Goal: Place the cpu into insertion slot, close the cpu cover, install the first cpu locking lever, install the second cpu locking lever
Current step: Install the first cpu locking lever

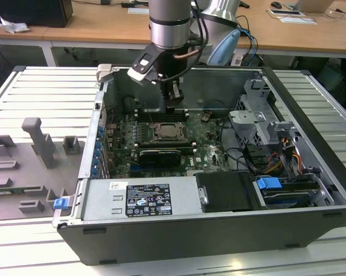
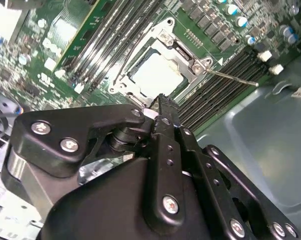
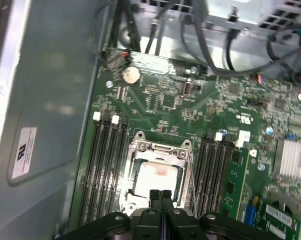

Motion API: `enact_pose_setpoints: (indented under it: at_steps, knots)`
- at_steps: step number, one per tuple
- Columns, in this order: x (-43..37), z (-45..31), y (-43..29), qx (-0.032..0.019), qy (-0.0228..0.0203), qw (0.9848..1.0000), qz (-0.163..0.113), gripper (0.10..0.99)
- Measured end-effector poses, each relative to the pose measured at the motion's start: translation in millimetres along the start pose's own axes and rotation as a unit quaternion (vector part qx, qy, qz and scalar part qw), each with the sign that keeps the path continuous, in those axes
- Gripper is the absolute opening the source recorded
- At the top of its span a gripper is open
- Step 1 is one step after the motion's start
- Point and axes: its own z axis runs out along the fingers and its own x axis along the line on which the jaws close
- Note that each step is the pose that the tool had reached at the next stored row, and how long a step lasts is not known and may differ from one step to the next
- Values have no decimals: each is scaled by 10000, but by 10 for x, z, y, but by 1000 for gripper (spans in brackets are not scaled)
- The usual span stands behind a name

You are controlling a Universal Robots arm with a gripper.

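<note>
My claw (image 3: pixel 160 196) is clenched, holding nothing, close to the chip (image 3: pixel 158 176); I see the metal cover (image 3: pixel 159 146) lying flat around it on the green board (image 3: pixel 165 100).

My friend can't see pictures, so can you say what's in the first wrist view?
A black pincer, shut, hangs over a pale square cpu on a green circuit board, with the silver cpu cover lying around it. Long black memory slots run along both sides.
</note>
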Motion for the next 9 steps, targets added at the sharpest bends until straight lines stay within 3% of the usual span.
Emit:
enact_pose_setpoints:
  at_steps: [6, 9]
  knots:
    - [0, 0, 0, -13, 20, 9986, -522, 106]
    - [0, 0, 0, -21, 36, 9965, -836, 106]
